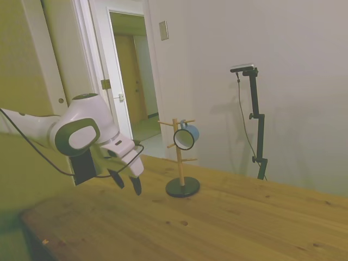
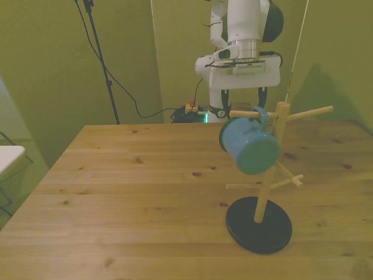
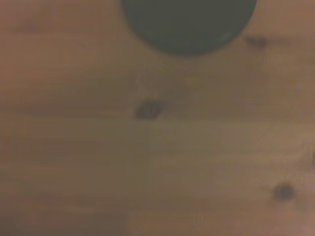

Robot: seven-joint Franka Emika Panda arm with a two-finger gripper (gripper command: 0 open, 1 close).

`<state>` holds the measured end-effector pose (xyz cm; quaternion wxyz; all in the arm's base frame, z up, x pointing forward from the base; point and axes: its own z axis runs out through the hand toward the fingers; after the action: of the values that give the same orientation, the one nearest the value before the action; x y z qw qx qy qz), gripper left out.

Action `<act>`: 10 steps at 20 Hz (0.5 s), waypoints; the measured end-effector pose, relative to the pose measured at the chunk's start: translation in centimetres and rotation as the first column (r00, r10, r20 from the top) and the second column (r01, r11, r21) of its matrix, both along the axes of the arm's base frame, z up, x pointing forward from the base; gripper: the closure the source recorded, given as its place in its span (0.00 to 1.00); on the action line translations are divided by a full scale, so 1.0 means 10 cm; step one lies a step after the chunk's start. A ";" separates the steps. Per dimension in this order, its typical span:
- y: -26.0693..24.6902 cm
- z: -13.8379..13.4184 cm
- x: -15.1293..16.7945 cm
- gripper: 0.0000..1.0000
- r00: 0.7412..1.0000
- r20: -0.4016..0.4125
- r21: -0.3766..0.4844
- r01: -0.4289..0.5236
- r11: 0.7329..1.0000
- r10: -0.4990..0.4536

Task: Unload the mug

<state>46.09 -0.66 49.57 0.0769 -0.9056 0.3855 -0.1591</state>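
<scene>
The mug [image 1: 186,137] is blue-teal with a white inside. It hangs by its handle from an upper peg of a wooden mug tree [image 1: 176,157], mouth toward the side camera. In the front view the mug [image 2: 249,146] shows its bottom, hanging on the peg to the left of the tree's post [image 2: 269,169]. My gripper [image 1: 128,183] hovers above the table, left of the tree and lower than the mug, open with nothing between its fingers. In the front view the gripper [image 2: 242,104] is behind the mug. The blurred wrist view shows the tree's dark round base [image 3: 189,22] on the wood.
The tree stands on a black disc base [image 2: 258,224] near the wooden table's [image 2: 134,192] edge closest to the front camera. A white chair edge [image 2: 9,158] shows at the front view's left. Cables hang behind the far edge.
</scene>
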 end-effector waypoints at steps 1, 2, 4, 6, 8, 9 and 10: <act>-0.01 0.09 0.09 0.00 0.999 0.031 0.000 0.003 1.000 -0.003; -0.03 0.18 0.18 0.00 0.998 0.064 0.000 0.009 1.000 -0.009; -0.06 0.33 0.32 0.00 0.993 0.115 0.002 0.016 1.000 -0.016; -0.12 0.46 0.42 0.00 0.988 0.152 0.005 0.026 1.000 -0.026; -0.20 0.59 0.47 0.00 0.983 0.182 0.009 0.039 0.999 -0.040; -0.23 0.65 0.48 0.00 0.980 0.194 0.010 0.045 0.999 -0.046; -0.27 0.71 0.49 0.00 0.978 0.204 0.012 0.051 0.999 -0.052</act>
<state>51.03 -3.35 56.62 0.1149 -0.8740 0.3995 -0.2517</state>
